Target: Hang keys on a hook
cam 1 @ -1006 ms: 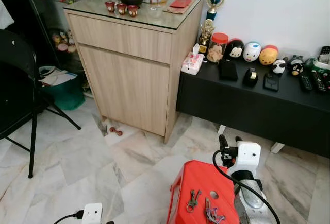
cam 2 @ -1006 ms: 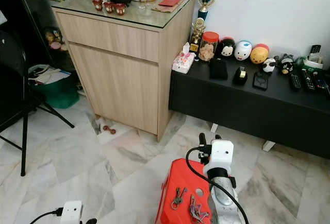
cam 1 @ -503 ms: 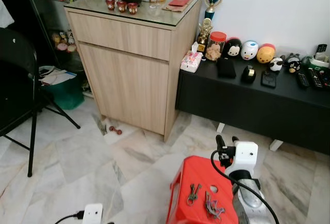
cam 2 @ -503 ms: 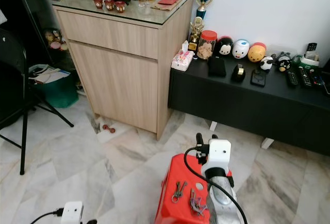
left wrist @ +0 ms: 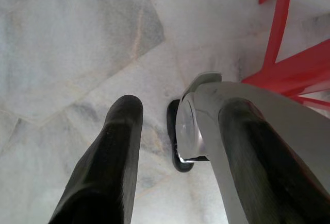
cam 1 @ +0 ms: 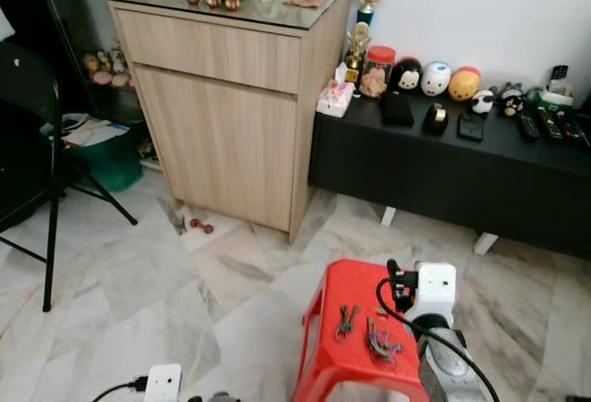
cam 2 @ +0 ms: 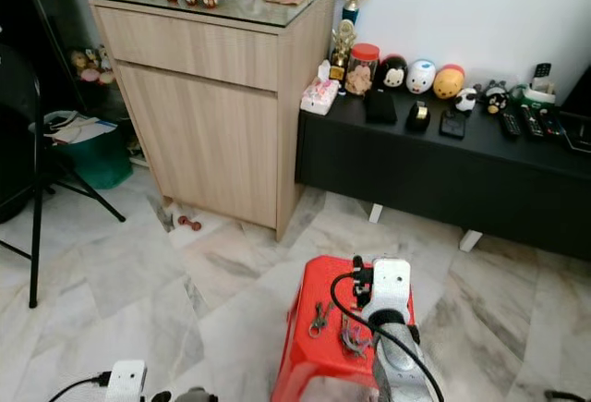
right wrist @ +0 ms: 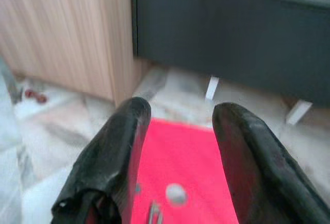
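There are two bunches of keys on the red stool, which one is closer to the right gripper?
The bunch with the purplish tag, lying just beside the right gripper and its arm on the red stool. The plain metal bunch sits farther toward the robot's left.

Bright, even light; blurry right wrist view

A red stool (cam 1: 346, 289) stands on the marble floor (cam 1: 138, 282). Two key bunches lie on its top: keys (cam 1: 346, 321) toward its left edge, another bunch (cam 1: 379, 344) near mid-seat.
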`<state>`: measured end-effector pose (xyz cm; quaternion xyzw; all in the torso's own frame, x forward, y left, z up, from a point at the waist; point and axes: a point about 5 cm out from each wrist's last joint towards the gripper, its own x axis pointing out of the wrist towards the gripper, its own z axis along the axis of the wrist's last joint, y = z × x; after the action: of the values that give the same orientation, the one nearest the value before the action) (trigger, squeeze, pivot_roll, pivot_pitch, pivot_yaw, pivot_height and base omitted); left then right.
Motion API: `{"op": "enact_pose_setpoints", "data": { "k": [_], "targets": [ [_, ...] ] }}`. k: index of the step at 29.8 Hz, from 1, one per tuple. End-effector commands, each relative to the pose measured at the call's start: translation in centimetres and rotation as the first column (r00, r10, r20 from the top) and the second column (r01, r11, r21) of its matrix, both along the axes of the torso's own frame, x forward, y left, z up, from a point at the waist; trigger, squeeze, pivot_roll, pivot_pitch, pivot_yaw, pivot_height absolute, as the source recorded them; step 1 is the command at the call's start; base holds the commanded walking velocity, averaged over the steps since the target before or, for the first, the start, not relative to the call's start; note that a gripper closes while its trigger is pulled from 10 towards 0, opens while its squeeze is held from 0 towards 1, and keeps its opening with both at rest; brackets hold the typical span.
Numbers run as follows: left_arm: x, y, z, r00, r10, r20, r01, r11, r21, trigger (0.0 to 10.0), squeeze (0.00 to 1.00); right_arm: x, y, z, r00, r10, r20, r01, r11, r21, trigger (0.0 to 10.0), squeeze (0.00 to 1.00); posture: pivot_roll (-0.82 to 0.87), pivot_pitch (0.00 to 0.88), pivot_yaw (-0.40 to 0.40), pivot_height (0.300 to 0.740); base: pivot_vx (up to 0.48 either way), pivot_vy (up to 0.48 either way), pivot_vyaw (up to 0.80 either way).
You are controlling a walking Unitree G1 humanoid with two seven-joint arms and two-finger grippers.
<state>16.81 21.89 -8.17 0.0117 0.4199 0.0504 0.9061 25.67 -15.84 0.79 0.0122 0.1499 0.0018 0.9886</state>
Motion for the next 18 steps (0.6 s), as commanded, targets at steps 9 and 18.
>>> {"op": "enact_pose_setpoints", "data": {
  "k": [9, 18],
  "targets": [
    [-0.6, -0.9, -0.5, 0.999, -0.020, -0.035, 0.020, 1.000, -0.019, 10.0, 0.00, -0.1, -0.1, -2.7, 0.977, 0.030, -0.213, -0.038, 0.999, -0.031, 10.0, 0.00, 0.05, 0.000, -0.079, 0.657, 0.000, 0.000, 0.00],
    [-0.6, -0.9, -0.5, 0.999, -0.029, -0.037, 0.029, 0.999, -0.014, 10.0, 0.00, -0.6, 0.0, -4.7, 0.925, 0.035, -0.378, -0.030, 0.999, 0.021, 10.0, 0.00, 0.06, 0.000, -0.078, 0.657, 0.000, 0.000, 0.00]
  ]
}}
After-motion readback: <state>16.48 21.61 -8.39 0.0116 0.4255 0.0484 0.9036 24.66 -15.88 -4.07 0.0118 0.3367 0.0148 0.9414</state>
